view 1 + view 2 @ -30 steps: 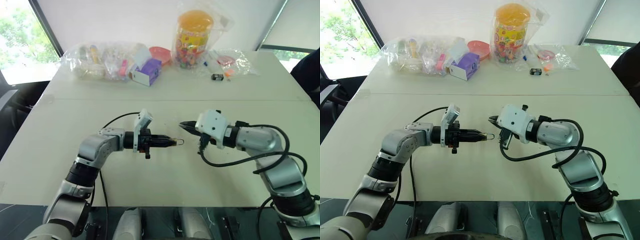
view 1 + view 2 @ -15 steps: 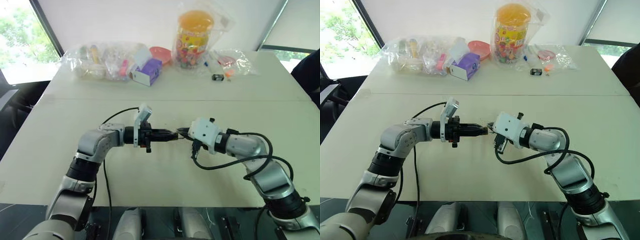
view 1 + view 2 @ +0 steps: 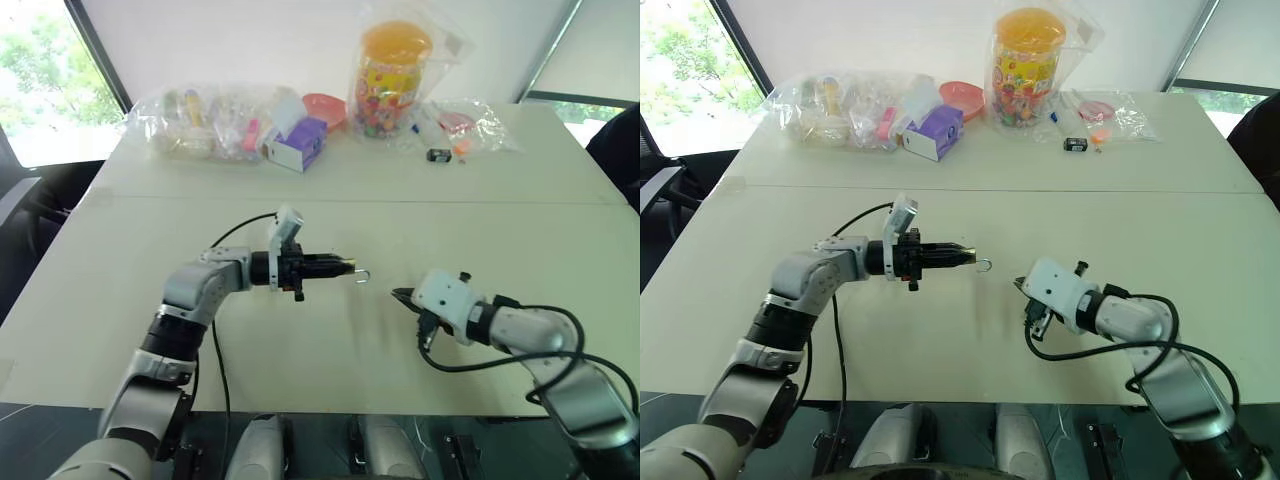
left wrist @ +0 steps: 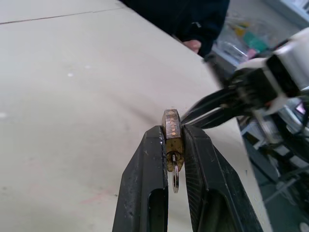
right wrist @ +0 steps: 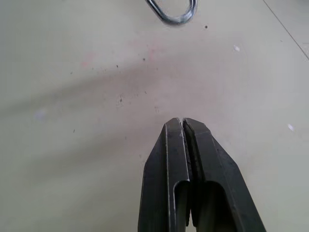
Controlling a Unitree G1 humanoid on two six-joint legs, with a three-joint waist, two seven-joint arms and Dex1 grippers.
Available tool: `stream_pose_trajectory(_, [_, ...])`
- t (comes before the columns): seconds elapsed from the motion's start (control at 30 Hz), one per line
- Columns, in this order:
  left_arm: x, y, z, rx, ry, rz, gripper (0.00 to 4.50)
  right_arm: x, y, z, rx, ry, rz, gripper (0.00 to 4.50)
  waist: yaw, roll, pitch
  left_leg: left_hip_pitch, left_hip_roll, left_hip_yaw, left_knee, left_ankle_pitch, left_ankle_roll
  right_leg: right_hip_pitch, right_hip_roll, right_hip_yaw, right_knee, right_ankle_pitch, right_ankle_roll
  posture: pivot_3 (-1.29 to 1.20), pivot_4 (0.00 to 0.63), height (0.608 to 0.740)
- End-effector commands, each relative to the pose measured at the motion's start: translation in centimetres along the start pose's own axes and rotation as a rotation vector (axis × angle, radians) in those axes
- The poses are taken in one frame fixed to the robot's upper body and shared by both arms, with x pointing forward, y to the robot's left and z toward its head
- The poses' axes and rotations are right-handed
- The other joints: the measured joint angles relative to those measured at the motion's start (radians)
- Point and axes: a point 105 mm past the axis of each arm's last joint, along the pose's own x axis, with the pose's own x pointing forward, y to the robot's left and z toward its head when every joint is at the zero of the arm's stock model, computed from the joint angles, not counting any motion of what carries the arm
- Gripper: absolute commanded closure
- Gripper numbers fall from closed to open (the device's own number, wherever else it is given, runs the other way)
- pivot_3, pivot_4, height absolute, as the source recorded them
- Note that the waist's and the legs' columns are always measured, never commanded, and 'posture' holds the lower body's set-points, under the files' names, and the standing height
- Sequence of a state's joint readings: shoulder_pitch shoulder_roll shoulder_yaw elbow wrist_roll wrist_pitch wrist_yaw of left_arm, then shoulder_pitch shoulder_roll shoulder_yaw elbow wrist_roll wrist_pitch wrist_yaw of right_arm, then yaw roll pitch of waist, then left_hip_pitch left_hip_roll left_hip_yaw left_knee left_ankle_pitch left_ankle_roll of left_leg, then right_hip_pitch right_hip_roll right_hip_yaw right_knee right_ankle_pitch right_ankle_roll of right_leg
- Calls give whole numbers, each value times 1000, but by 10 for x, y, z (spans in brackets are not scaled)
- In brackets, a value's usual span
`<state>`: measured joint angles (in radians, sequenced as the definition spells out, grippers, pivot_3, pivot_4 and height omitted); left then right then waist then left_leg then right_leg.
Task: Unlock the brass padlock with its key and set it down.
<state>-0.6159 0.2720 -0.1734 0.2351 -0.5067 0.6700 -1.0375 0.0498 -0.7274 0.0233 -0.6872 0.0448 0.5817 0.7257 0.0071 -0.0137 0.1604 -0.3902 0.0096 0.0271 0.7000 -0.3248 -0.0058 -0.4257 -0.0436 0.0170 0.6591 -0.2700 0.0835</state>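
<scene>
The left tool (image 4: 171, 159) clamps the brass padlock (image 4: 172, 133) above the table (image 3: 330, 350); the right tool (image 5: 183, 126), pinched empty, sits apart. Setting-down remains.

Right gripper (image 5: 182, 126) above the pale surface (image 5: 72, 121)

Its two black jaws are pressed together with nothing between them, tips held over bare, lightly speckled surface. Beyond the tips, well apart from them, hangs the curved end of a thin silvery shackle loop (image 5: 175, 18), casting a soft shadow band on the surface.
</scene>
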Motion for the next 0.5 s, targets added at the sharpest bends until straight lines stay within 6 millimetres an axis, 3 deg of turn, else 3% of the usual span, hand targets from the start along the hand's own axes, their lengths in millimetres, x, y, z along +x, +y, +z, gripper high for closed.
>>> stream_pose_trajectory(0.03, [15,7,3,7,-15,19,4500,-13,0,18,-24,-35,-49,4446,4,0,0,0,0,0,0,0,0,0,0,0,0,0,0,0,150,735])
stream_pose_trajectory(0.2, [42,13,-3,-40,-16,26,4500,-21,4,28,-4,-37,-102,4446,4,0,0,0,0,0,0,0,0,0,1,-1,0,0,0,0,150,735])
stream_pose_trajectory(0.3, [48,17,-8,-46,-3,35,4500,-22,4,30,3,-35,-119,4446,2,0,0,0,0,0,0,0,0,0,1,-1,0,0,0,0,150,735])
stream_pose_trajectory(0.5, [42,26,-20,-56,29,49,1717,-23,6,28,7,-19,-129,4500,3,0,0,0,0,0,0,0,0,0,1,-1,0,0,0,0,150,735])
